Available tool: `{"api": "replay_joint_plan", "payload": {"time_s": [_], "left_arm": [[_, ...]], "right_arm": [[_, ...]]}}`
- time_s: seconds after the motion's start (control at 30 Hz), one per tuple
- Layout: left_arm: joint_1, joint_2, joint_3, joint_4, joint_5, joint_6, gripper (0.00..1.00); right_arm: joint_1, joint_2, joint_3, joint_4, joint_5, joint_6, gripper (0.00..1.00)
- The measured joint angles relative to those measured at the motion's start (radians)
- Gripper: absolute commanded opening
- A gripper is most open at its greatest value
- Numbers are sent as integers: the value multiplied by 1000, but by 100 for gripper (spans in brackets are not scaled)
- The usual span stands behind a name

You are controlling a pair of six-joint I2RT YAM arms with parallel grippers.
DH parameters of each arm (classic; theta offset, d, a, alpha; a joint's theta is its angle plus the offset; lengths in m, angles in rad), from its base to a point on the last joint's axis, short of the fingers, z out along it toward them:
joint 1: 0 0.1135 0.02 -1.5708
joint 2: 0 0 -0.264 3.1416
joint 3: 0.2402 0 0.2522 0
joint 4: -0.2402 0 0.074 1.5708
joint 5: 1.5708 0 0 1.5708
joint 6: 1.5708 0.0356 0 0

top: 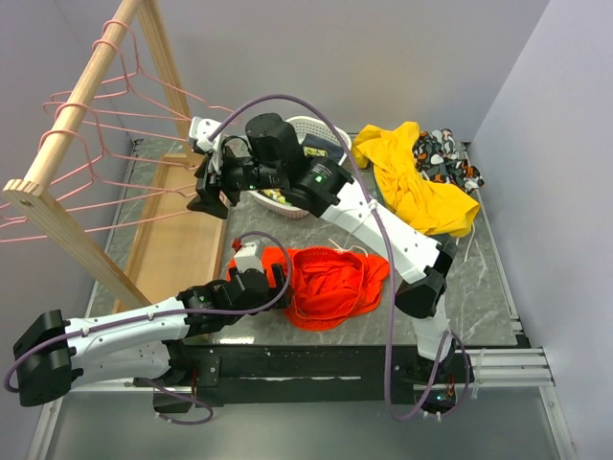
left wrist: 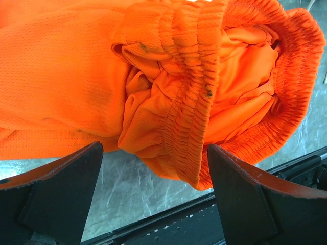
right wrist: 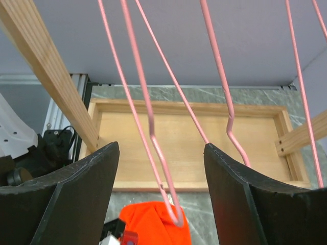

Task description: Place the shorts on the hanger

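The orange-red shorts (top: pixel 335 283) lie crumpled at the table's front edge. My left gripper (top: pixel 278 278) is low at their left end. In the left wrist view it (left wrist: pixel 156 173) is open, with a fold of the gathered waistband (left wrist: pixel 189 102) hanging between the fingers, unclamped. Several pink wire hangers (top: pixel 144 185) hang from the wooden rail (top: pixel 81 96). My right gripper (top: pixel 206 196) is raised at their lower ends. In the right wrist view it (right wrist: pixel 161 168) is open around the bottom corner of one hanger (right wrist: pixel 168 194), with the shorts (right wrist: pixel 153 224) below.
The rack's wooden base tray (top: pixel 177 240) sits at the left under the hangers. A white basket (top: pixel 306 134) stands at the back behind the right arm. A yellow garment (top: pixel 417 182) and a patterned cloth (top: pixel 445 158) lie at the back right.
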Motion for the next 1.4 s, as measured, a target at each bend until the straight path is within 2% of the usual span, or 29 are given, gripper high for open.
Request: {"api": "replay_joint_plan", "payload": {"time_s": [0.2,0.37,0.4,0.47,0.57,0.6,0.67,0.7,0.77,0.8,0.87,1.4], "left_arm": [[4,-10,-1,0,5,5,88],[9,-22,-1,0,8,19,87],[10,-24,-1,-1,8,19,87],[10,-26,-1,-1,10,21,87],[11,-26,-1,-2,12,24,86],[13,-26,-1,-1,13,26,86],[14,-26,-1,-1,13,27,86],[15,-26,-1,-1,14,27,86],[15,-26,-1,-2,14,28,85],[15,-26,-1,-2,15,28,85],[16,-26,-1,-2,15,31,84],[21,-26,-1,-7,14,37,83]], "right_arm": [[7,70,43,9,-31,-1,74],[15,110,43,13,-37,0,68],[15,112,42,14,-38,0,62],[17,111,41,21,-42,0,59],[18,111,40,43,-53,4,49],[19,109,36,51,-56,4,41],[20,105,22,66,-57,5,34],[22,103,19,69,-57,5,26],[24,103,18,71,-57,6,17],[26,103,18,72,-56,7,9],[31,103,18,74,-57,8,1],[59,-30,-100,166,6,18,0]]}}
